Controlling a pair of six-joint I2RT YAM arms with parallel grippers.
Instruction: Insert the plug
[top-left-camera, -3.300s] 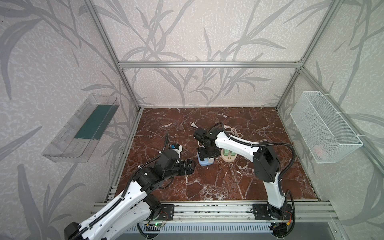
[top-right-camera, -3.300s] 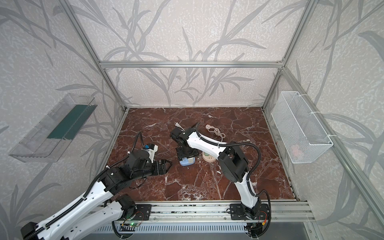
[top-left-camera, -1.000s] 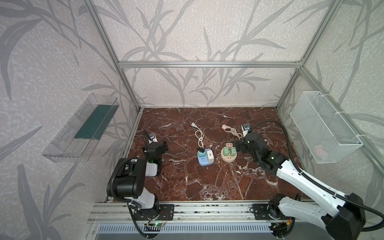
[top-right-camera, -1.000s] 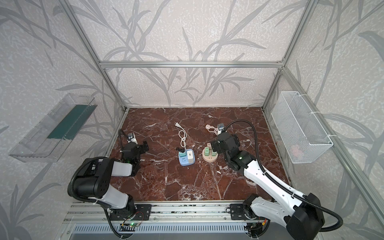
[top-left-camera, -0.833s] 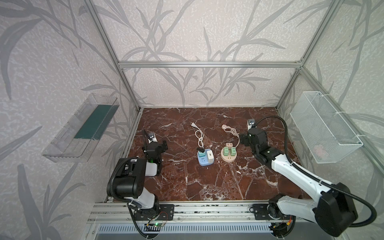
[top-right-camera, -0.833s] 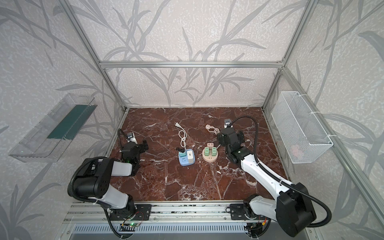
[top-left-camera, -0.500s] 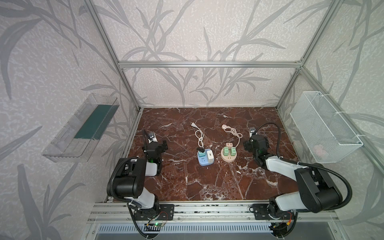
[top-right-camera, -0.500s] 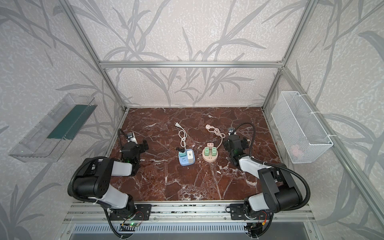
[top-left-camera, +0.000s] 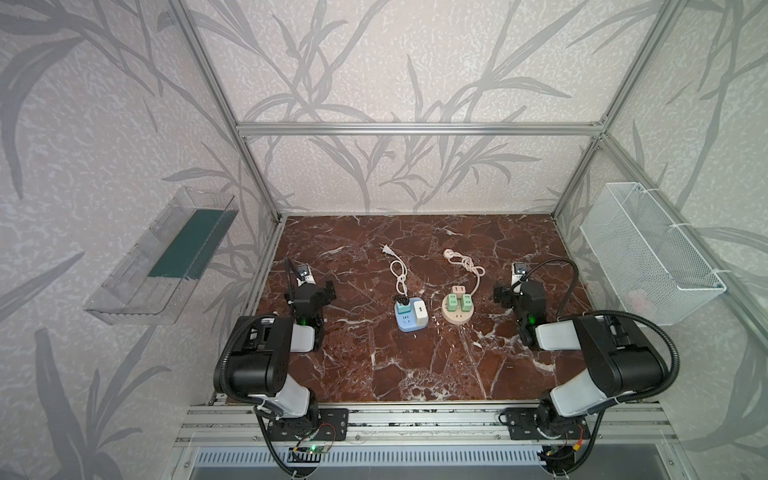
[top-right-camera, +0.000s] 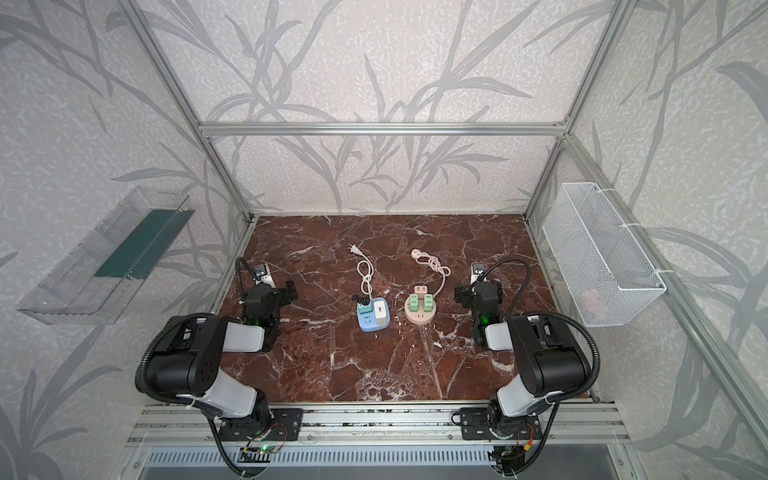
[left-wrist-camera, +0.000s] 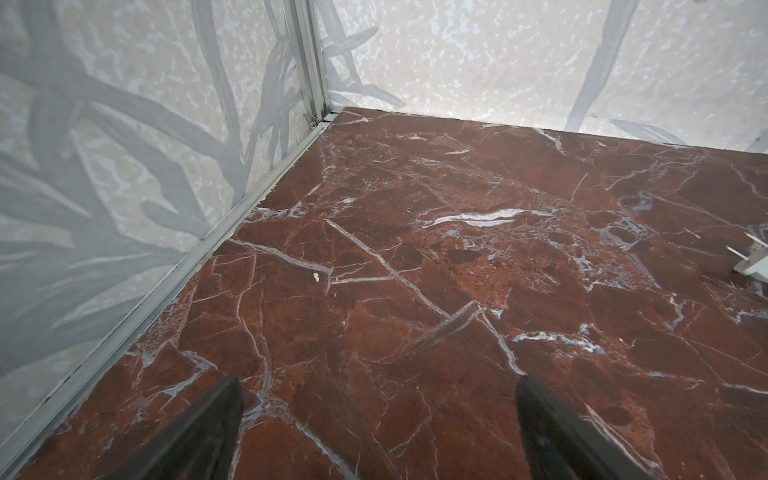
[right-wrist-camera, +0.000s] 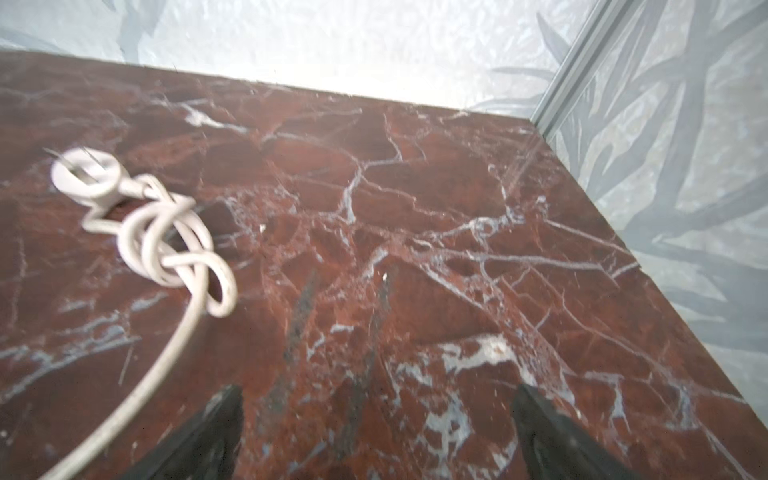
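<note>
A blue socket cube (top-left-camera: 409, 322) (top-right-camera: 371, 322) stands mid-table with a teal plug (top-left-camera: 402, 308) and a white plug (top-left-camera: 420, 309) seated in its top. Its white cord ends in a loose two-prong plug (top-left-camera: 387, 249) (left-wrist-camera: 754, 266). Beside it is a round beige socket (top-left-camera: 456, 318) (top-right-camera: 419, 316) carrying green plugs (top-left-camera: 466, 300). That socket's knotted cord (right-wrist-camera: 166, 241) ends in a round plug (right-wrist-camera: 85, 176). My left gripper (top-left-camera: 309, 289) (left-wrist-camera: 376, 415) is folded back at the left, open and empty. My right gripper (top-left-camera: 519, 293) (right-wrist-camera: 378, 415) is open and empty at the right.
A clear plastic tray (top-left-camera: 166, 253) hangs on the left wall. A white wire basket (top-left-camera: 648, 253) hangs on the right wall. Aluminium frame rails (left-wrist-camera: 232, 220) border the marble table (top-left-camera: 415, 365). Both arm bases sit on the front rail.
The right arm has drawn back from the sockets and folded into its resting pose at the right. The left arm, reaching out earlier, has folded back too. Both grippers remain open.
</note>
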